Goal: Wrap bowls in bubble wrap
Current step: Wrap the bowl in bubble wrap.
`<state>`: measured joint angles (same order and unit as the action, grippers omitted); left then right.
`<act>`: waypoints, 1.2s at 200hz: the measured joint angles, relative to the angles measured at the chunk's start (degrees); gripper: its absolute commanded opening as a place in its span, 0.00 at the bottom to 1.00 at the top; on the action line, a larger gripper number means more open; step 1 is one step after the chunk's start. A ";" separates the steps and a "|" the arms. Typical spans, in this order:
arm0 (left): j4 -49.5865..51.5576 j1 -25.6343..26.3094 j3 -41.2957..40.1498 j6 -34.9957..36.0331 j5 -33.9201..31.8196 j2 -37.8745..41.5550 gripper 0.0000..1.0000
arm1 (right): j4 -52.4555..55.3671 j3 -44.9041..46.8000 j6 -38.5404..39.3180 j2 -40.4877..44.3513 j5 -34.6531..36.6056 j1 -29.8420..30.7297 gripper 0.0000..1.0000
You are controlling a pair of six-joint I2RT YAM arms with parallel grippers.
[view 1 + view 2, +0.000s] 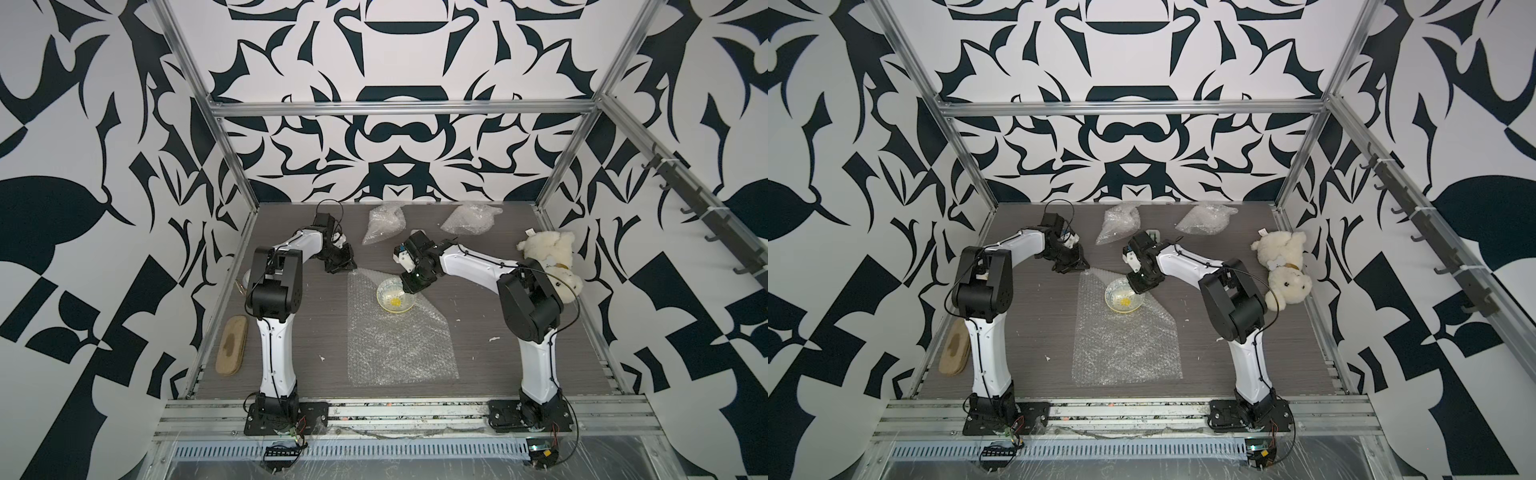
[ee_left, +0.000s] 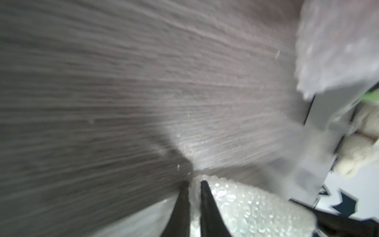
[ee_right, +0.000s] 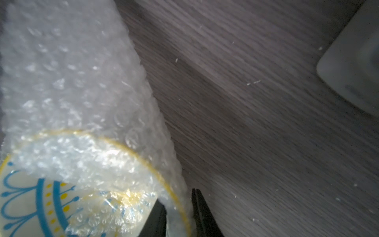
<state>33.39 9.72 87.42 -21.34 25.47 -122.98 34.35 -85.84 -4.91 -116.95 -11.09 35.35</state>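
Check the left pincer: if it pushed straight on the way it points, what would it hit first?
The left pincer points down at the corner of the bubble wrap sheet it pinches, so that comes first; right behind it lies the table. Blur hides the exact gap.

glossy plastic bubble wrap (image 1: pixel 395 345), glazed ceramic bowl (image 1: pixel 395 296), matt woodgrain table (image 1: pixel 299 332)

Grey wood-grain table (image 1: pixel 324 316). Ctr: one clear wrap sheet (image 1: pixel 395 345), mostly flat, long side running front to back. Far edge: 2 crumpled wrap bundles (image 1: pixel 384 222) (image 1: pixel 469 218), apart from each other. Rt side, by the wall: cream bear (image 1: pixel 548 257). Lt front edge: brown oval pad (image 1: pixel 231 345). Small white scraps (image 1: pixel 494 338) either side of the sheet.
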 measured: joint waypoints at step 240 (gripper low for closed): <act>-33.94 16.96 -31.82 -24.46 13.84 27.69 0.00 | -2.47 1.14 -5.70 1.38 -3.30 -0.31 0.00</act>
<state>-0.56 26.68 55.59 -45.80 39.31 -95.29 31.88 -84.71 -10.61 -115.57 -14.39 35.05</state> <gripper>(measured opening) 0.044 0.109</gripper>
